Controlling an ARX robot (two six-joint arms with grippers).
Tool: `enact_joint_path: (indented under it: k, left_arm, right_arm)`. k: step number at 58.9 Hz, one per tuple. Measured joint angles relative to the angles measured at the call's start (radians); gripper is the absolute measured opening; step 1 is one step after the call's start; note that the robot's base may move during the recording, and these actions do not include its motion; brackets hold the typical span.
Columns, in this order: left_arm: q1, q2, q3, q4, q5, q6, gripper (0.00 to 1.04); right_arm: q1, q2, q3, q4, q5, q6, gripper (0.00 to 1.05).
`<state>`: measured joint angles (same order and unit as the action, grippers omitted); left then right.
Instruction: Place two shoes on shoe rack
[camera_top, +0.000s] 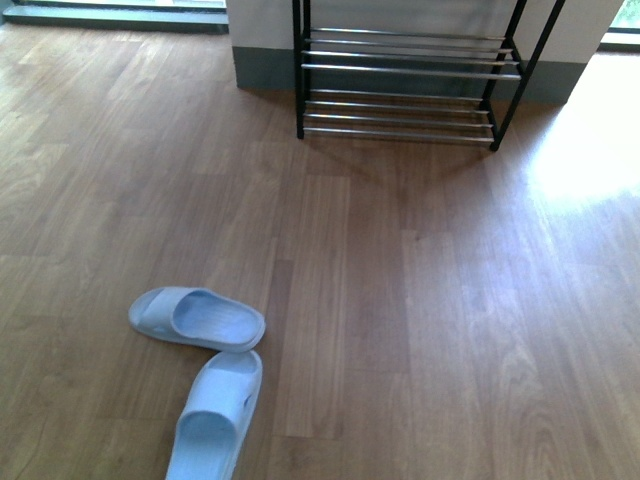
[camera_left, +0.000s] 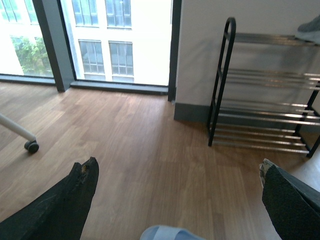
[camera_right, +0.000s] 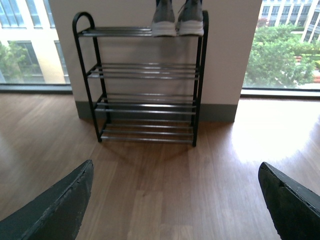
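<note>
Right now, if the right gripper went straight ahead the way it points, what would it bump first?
Probably the shoe rack. The right gripper, fingers open and empty, aims across bare wooden floor at the rack's lower tiers, with nothing between. Depth is unclear, so it could meet the floor first.
</note>
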<state>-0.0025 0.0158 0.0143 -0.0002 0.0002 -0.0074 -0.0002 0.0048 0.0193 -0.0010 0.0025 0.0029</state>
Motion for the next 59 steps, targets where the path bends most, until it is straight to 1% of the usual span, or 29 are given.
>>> enact_joint_path:
  k: [59]
  left_arm:
    - [0.0, 0.0, 0.0, 0.0, -0.003, 0.0, 0.95]
  right_arm:
    - [0.0, -0.002, 0.0, 0.0, -0.005, 0.0, 0.96]
